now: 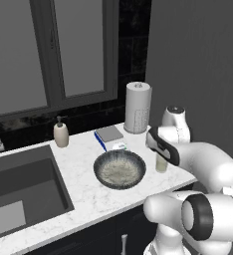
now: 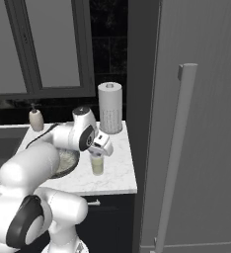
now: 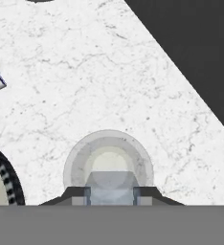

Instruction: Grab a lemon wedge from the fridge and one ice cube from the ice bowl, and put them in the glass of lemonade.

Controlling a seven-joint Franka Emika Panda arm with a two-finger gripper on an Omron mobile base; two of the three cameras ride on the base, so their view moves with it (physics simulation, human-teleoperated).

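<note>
The glass of lemonade stands on the white marble counter, right of the ice bowl. In the hand view I look straight down into the glass. My gripper hangs directly above it, shut on a pale translucent ice cube held between the two dark fingertips. From the right base view the gripper sits just over the rim of the glass. The arm covers part of the glass in the left base view. The fridge is closed at the right. The lemon wedge is out of view.
A paper-towel roll stands at the back of the counter, and a flat blue-edged pad lies behind the bowl. A soap bottle and the sink are to the left. The counter edge runs close in front of the glass.
</note>
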